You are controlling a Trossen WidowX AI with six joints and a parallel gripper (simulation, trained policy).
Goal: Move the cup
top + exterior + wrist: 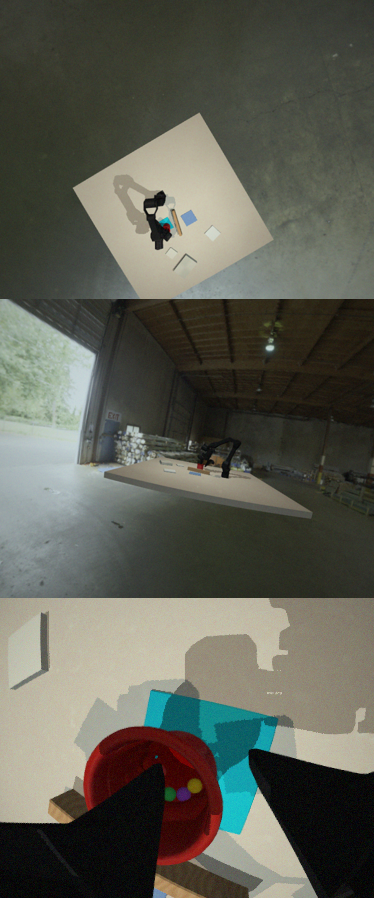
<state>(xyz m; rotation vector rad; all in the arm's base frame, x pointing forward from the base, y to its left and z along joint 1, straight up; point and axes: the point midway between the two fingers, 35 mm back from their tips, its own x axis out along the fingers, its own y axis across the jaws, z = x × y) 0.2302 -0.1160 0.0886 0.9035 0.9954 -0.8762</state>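
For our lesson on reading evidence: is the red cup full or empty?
Neither: partly filled. The wrist view shows green, purple and yellow marbles inside the cup.

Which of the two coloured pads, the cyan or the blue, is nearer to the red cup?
The cyan pad: it is on the same side of the wooden bar as the cup.

Dim warehouse — daylight floods the left doorway.
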